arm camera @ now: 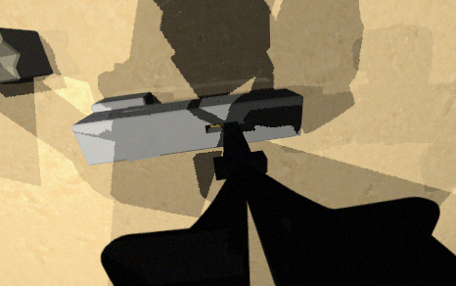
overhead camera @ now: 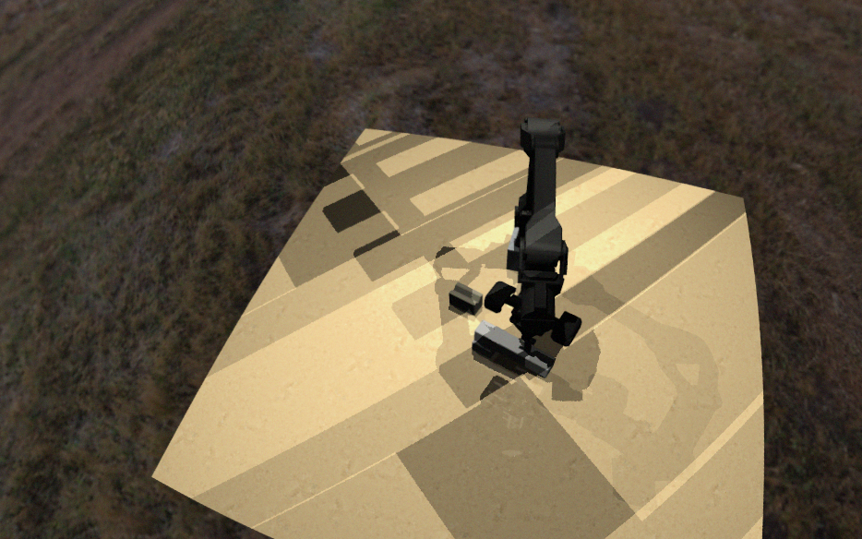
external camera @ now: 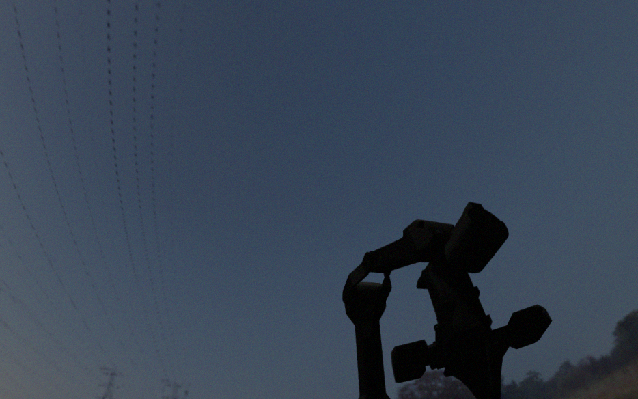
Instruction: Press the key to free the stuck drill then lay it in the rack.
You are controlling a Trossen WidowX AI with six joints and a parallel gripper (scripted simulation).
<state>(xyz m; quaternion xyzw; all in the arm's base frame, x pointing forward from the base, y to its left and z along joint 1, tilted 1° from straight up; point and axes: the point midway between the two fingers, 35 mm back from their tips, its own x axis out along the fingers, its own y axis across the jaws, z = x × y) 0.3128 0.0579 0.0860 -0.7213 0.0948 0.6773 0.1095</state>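
A long grey block (overhead camera: 502, 346) (arm camera: 157, 132) lies on the tan table (overhead camera: 317, 393). In its top face is a narrow slot with a small yellowish key (arm camera: 213, 128). My gripper (overhead camera: 526, 344) (arm camera: 242, 171) is shut, points straight down, and its joined fingertips rest at the right end of that slot, on the key. A lighter grey part (arm camera: 122, 102), which may be the drill, shows along the block's far side at its left end. The small dark rack (overhead camera: 465, 297) (arm camera: 20, 59), with a V-shaped notch, stands to the left of the block.
The table is crossed by bands of hard shadow and ends in grass on all sides. The exterior view shows only my arm (external camera: 463, 329) as a dark shape against the dusk sky; the fingers are below its edge.
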